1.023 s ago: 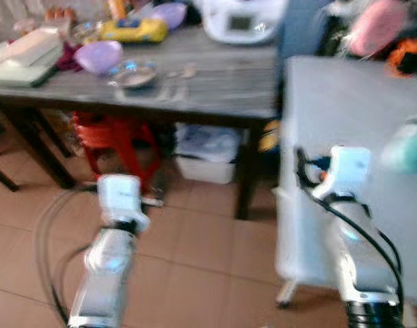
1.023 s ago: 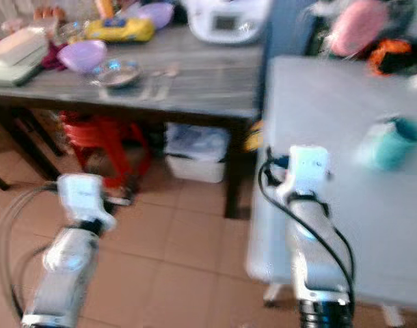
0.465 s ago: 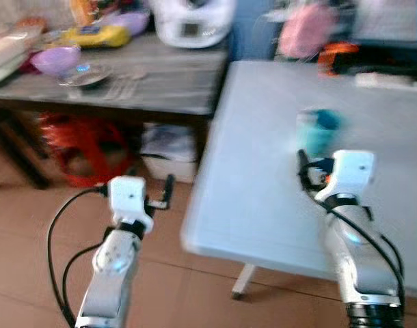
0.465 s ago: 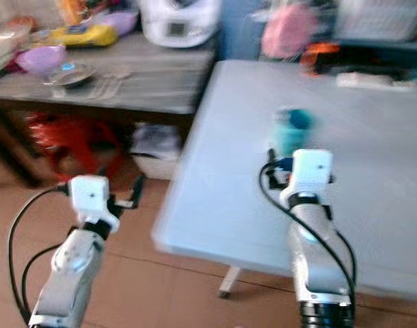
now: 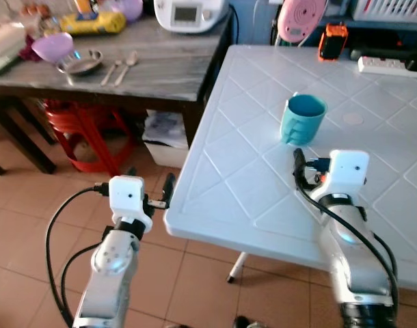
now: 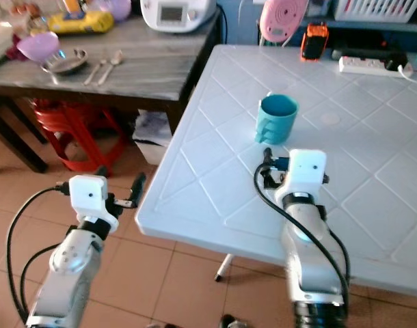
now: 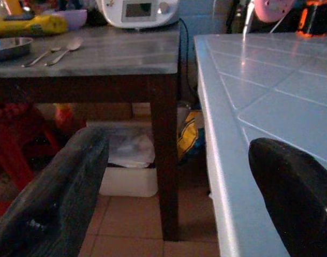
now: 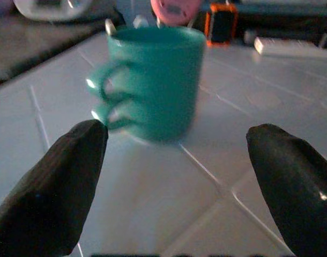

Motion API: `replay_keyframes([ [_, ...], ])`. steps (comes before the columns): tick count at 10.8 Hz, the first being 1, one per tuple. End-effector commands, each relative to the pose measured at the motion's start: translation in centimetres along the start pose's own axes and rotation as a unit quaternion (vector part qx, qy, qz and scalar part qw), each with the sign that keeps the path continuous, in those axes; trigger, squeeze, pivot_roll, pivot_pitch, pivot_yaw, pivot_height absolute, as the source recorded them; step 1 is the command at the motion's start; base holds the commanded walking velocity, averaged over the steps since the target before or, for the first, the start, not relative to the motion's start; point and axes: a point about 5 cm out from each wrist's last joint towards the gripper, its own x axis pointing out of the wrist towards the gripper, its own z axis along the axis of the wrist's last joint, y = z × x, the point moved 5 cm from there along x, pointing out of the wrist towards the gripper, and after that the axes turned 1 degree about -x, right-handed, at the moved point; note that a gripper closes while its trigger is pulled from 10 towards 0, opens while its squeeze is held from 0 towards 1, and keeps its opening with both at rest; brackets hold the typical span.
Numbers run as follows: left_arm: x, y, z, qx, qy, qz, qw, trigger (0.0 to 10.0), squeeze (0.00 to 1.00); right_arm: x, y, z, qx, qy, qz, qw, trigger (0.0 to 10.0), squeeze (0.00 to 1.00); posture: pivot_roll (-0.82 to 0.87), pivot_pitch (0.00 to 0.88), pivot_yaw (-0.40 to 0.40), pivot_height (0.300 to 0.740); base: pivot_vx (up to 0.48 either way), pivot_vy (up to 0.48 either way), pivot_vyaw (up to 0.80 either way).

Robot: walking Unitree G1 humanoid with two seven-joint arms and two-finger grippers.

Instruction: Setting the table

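R gripper (image 8: 174, 176) is hovering over the white table (image 5: 249, 184) w/ fingers spread wide, gripping nothing. The teal mug (image 5: 302, 119) is standing upright on that table just ahead of those fingers, left of centre btwn them, handle facing the robot's left. L gripper (image 7: 169, 187) is hanging open off the table's near edge, farther away, so R arm's looking like the one for the mug.

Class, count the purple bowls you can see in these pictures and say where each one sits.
2. One purple bowl sits on the dark wooden table beside the metal dish; another is at the table's far edge near the white appliance. Clutter could hide more.
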Motion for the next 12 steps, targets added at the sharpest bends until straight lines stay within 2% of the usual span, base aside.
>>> replay_keyframes([
  [1, -0.6, -1.3, -0.9, -0.022, 0.02, -0.042, 0.999, 10.0, 0.0, 0.5, 0.3, 0.1, -0.004, -0.004, -0.006, 1.0, 10.0, 0.0, -0.05, 0.162, 0.087, 0.74, 0.0, 0.0, 0.0],
  [2, -1.6, -2.8, -1.6, -0.032, 0.033, -0.091, 0.995, 10.0, 0.0, 1.3, 0.7, 0.6, -0.008, -0.011, -0.014, 1.0, 10.0, 0.0, -0.04, 0.173, 0.09, 0.74, 0.0, 0.0, 0.0],
  [3, -2.1, -3.3, -1.9, -0.035, 0.039, -0.105, 0.993, 10.0, 0.0, 1.6, 0.9, 0.9, -0.009, -0.013, -0.016, 1.0, 10.0, 0.0, -0.04, 0.176, 0.089, 0.74, 0.0, 0.0, 0.0],
  [8, -2.3, -3.7, -2.3, -0.04, 0.044, -0.117, 0.991, 10.0, 0.0, 3.9, 3.6, 2.6, -0.005, -0.039, -0.003, 0.999, 10.0, 0.0, -0.03, 0.189, 0.07, 0.74, 0.0, 0.0, 0.0],
  [10, -2.2, -4.2, -2.3, -0.044, 0.044, -0.128, 0.99, 10.0, 0.0, 4.9, 4.0, 2.9, 0.002, -0.036, -0.026, 0.999, 10.0, 0.0, -0.03, 0.19, 0.069, 0.74, 0.0, 0.0, 0.0],
  [12, -2.2, -4.2, -2.3, -0.044, 0.044, -0.129, 0.99, 10.0, 0.0, 5.4, 3.5, 2.6, -0.002, -0.025, -0.05, 0.998, 10.0, 0.0, -0.02, 0.191, 0.069, 0.74, 0.0, 0.0, 0.0],
])
